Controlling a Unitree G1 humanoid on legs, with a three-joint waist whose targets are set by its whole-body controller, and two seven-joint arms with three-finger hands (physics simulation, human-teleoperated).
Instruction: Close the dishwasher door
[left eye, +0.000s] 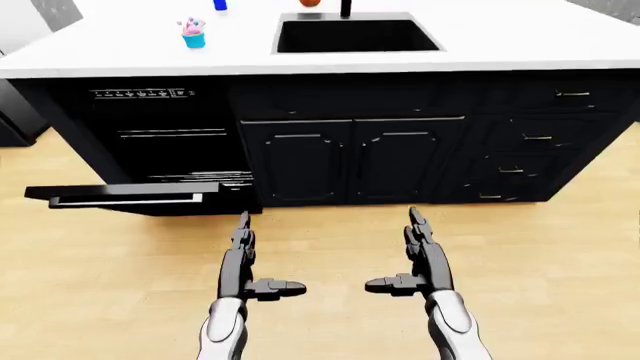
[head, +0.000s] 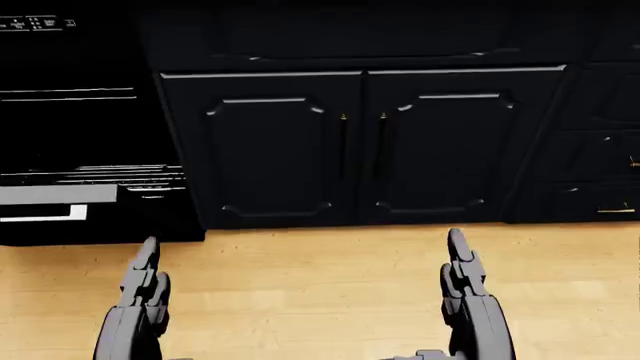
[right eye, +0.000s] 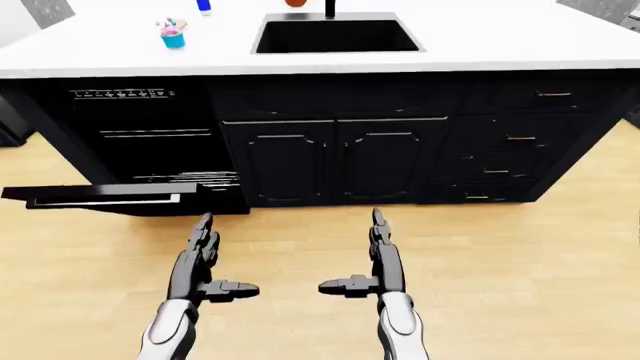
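Observation:
The black dishwasher (left eye: 160, 127) sits in the left end of the dark island. Its door (left eye: 130, 196) is folded down flat and sticks out over the wood floor, with a silver handle strip along its outer edge. Rack wires show just above it. My left hand (left eye: 243, 259) hovers open over the floor, below and right of the door's corner and apart from it. My right hand (left eye: 420, 255) is open too, level with the left, below the double cabinet doors (left eye: 350, 157).
A white countertop (left eye: 520, 45) holds a black sink (left eye: 355, 35) and a small blue cup (left eye: 194, 34) with pink contents. A drawer stack (left eye: 530, 142) fills the island's right end. Wood floor (left eye: 560, 277) spreads beneath my hands.

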